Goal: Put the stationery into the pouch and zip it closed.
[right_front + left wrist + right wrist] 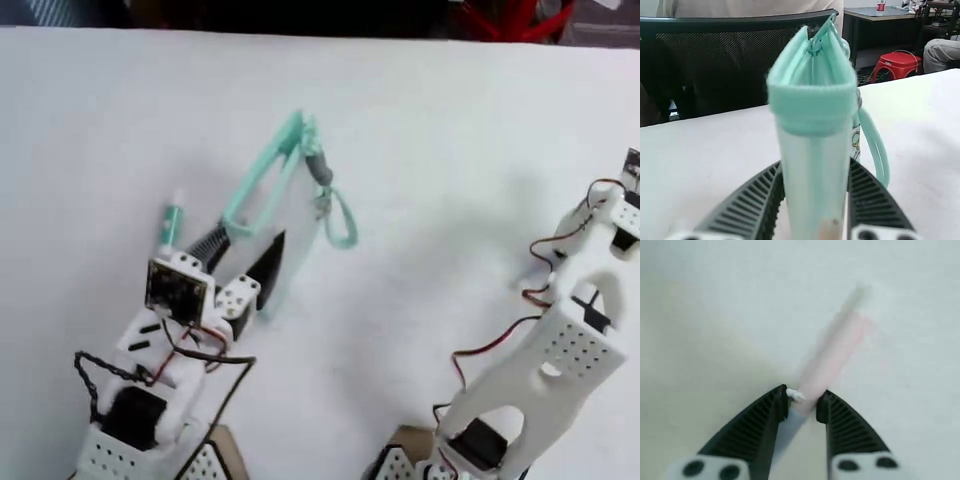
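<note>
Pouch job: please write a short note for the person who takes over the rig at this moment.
Left gripper: jaws shut on the mint green fabric pouch with clear sides, which stands on its edge on the white table.
Right gripper: jaws shut on the pink pen with grey end, at the far side of the table from the pouch.
A small teal and white stick lies on the table beside the left gripper.
Done: pouch is held and its zip looks open; pen is grasped.
Left: put pen and stick into the pouch, then zip it closed.
</note>
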### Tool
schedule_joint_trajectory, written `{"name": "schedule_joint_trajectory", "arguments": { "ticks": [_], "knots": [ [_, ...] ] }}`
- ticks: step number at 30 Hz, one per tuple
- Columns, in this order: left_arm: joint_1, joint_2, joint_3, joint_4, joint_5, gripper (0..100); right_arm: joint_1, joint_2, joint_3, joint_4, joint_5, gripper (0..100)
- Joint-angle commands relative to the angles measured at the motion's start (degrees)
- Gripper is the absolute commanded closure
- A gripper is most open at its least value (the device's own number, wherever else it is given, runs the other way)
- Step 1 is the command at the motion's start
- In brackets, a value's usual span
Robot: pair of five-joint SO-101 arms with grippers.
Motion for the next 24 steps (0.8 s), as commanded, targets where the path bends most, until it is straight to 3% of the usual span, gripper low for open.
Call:
{"name": "schedule_joint_trajectory", "arguments": {
  "ticks": [1,11,18,24],
  "knots": [
    [0.0,0.6,-0.3,-0.9,0.4,81,-5.2,-1.4,-2.5,7.3,5.3,98.0],
    [0.0,0.6,-0.3,-0.9,0.4,81,-24.5,-20.9,-11.1,33.6,15.7,98.1],
    [0.0,0.6,-0.3,-0.9,0.4,81,-33.6,-42.9,-5.0,34.3,18.1,98.1],
    [0.0,0.6,-0.3,-0.9,0.4,81,-45.2,-62.4,5.5,34.3,32.8,98.1]
  ]
}}
